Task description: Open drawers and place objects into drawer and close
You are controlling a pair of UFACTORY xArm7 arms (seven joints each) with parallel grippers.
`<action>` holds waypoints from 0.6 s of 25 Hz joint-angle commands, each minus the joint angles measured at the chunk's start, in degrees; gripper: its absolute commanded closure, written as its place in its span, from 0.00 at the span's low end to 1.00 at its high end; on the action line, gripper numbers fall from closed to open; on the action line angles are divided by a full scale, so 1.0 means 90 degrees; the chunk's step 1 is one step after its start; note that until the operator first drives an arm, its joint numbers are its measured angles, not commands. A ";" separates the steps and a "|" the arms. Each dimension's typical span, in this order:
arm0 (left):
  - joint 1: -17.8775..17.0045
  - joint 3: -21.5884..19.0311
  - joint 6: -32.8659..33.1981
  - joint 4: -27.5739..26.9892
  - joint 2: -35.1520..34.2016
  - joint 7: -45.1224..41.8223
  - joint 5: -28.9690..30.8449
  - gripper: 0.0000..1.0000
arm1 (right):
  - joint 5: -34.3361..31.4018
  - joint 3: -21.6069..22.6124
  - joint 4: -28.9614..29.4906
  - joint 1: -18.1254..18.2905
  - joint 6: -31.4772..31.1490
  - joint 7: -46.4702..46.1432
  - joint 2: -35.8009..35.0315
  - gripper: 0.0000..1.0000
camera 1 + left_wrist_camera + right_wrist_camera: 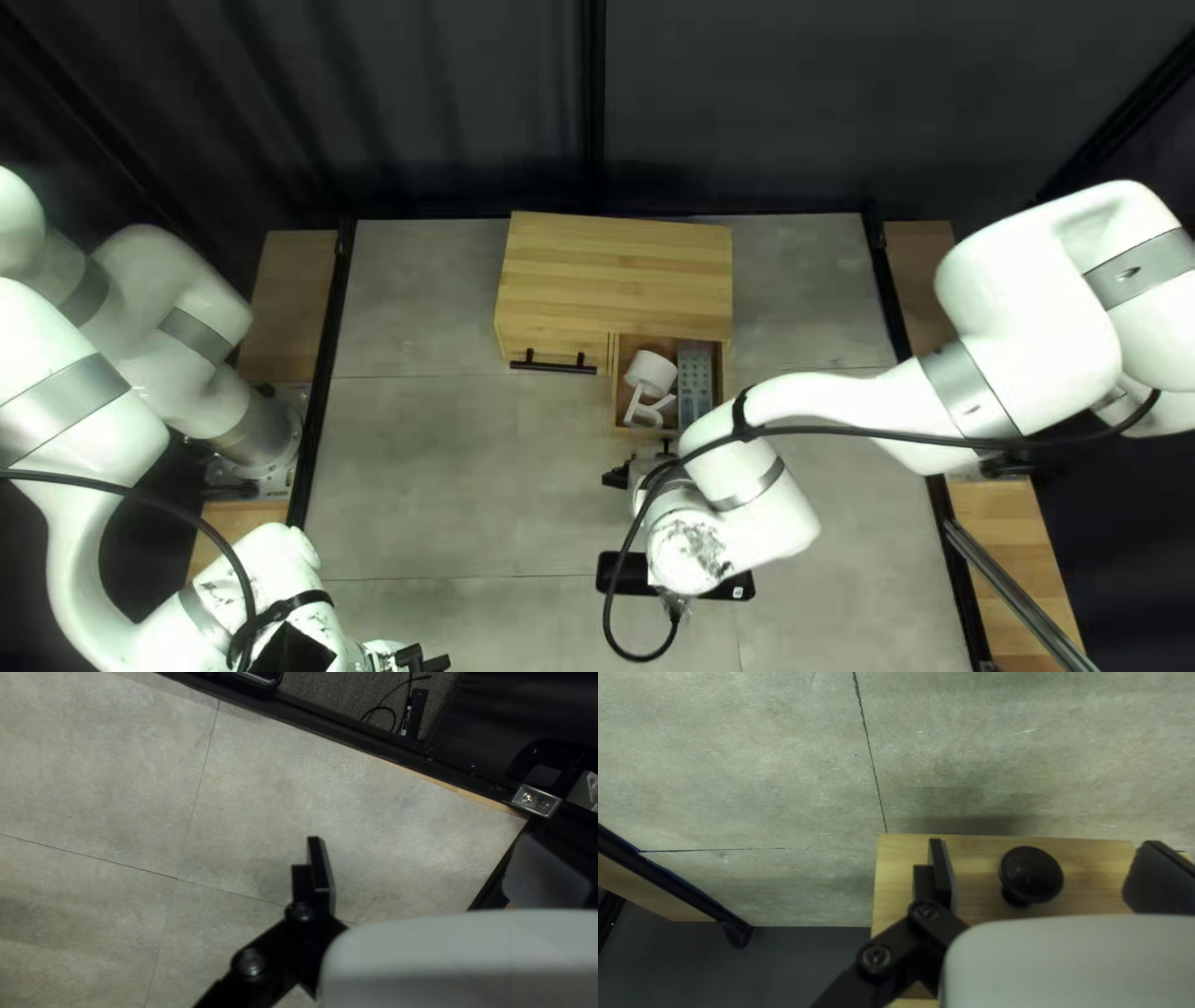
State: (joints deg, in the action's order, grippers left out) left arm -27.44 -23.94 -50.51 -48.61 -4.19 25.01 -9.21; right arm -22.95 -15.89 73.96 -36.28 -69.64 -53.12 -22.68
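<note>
At the centre of the top left view, the wooden cabinet [616,268] has its right drawer [616,386] pulled out. Inside lie white items [651,373] and a grey item with small cells [695,383]. The left drawer, with a black bar handle [553,364], is closed. My right gripper [639,463] is just in front of the pulled-out drawer. In the right wrist view, a round black knob [1031,872] on a wooden front stands between the spread fingers of my right gripper [1049,874], untouched. My left gripper [423,660] is low at the left; its fingers [321,871] stand apart, empty, at my left gripper [433,868].
A flat black object [635,575] lies on the table partly under my right arm. A dark rail [336,731] runs along the table's edge ahead of my left gripper, with a cable [380,710] beyond it. My right arm reaches low across the table's right side.
</note>
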 commanded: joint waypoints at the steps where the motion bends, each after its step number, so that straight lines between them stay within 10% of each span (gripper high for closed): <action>1: 0.0000 0.0000 0.0000 0.0000 0.0000 0.0000 0.0000 0.00 | -0.0120 -0.0002 -0.0097 -0.0047 0.0018 -0.0004 0.0066 0.00; 15: 0.0000 0.0000 0.0000 0.0000 0.0000 0.0000 0.0000 0.00 | -0.0252 -0.0051 -0.0264 -0.0018 0.0080 -0.0101 0.0200 0.00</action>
State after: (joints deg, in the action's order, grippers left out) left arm -27.44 -23.94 -50.51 -48.61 -4.19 25.01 -9.21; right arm -25.11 -16.24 71.67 -36.55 -68.82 -53.85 -21.03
